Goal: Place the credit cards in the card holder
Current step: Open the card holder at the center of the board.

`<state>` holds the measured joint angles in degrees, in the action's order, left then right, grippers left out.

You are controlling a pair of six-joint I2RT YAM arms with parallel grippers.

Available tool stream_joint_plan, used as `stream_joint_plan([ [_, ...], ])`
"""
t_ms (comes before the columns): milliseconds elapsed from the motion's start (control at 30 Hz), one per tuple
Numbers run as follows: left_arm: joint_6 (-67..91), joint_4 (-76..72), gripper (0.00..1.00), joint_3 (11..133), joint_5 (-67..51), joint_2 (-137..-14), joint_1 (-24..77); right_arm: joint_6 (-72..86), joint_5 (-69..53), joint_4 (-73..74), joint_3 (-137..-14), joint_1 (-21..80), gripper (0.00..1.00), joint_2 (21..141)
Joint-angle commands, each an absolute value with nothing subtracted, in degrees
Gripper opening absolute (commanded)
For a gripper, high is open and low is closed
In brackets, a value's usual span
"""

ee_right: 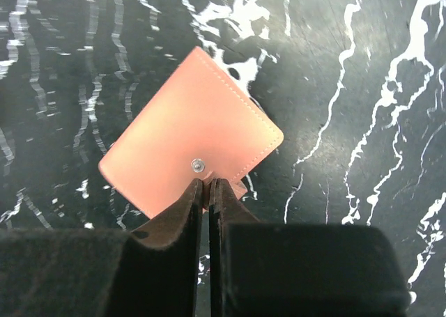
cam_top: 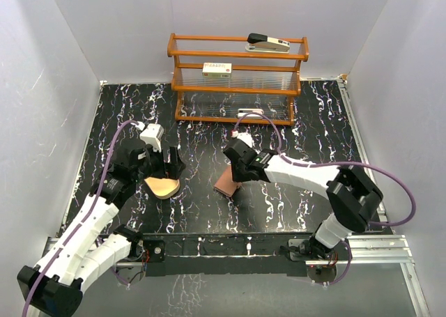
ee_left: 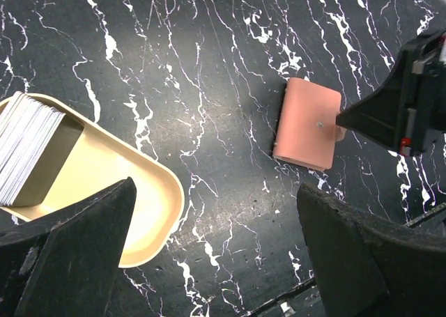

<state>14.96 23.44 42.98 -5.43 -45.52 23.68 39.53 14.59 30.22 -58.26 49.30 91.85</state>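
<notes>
So the right gripper (ee_right: 205, 191) is pinched basically shut. Its tips come in from 6 o'clock and touch the card holder (ee_right: 188, 146) right below the snap button. There's a little tab at that edge, but I can't tell if it's actually clamped. The card holder lies closed on the black marble table (cam_top: 293, 132), mid-table. The left gripper (ee_left: 216, 254) is spread as wide as it goes, holding nothing and hovering over the tan tray (ee_left: 157, 216). The tray sits at about 9 o'clock from the card holder, with the credit cards (ee_left: 28, 146) stacked in it.
</notes>
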Motion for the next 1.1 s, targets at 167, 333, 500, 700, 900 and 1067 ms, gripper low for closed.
stream_joint_plan([
  [167,20.0,23.5,0.96,43.2,-12.2,-50.4,23.3,31.2,7.1,17.2,-57.1,49.6,0.0,81.8],
  [333,24.0,22.9,0.89,44.3,-18.6,-56.0,23.3,31.7,6.4,12.5,-55.1,49.5,0.0,79.9],
  [500,26.2,22.0,0.84,45.0,-20.5,-59.6,23.3,34.4,7.2,10.0,-55.2,49.0,0.0,80.1],
  [700,29.3,20.3,0.78,44.7,-20.7,-62.5,23.3,35.9,6.0,9.0,-57.8,48.9,0.0,82.0],
  [900,32.1,18.0,0.76,43.6,-22.9,-64.5,23.3,36.0,5.9,9.5,-59.2,48.5,0.0,82.0],
  [1067,33.2,16.6,0.74,42.6,-23.8,-65.4,23.3,35.8,6.3,11.3,-58.0,47.0,0.0,81.9],
])
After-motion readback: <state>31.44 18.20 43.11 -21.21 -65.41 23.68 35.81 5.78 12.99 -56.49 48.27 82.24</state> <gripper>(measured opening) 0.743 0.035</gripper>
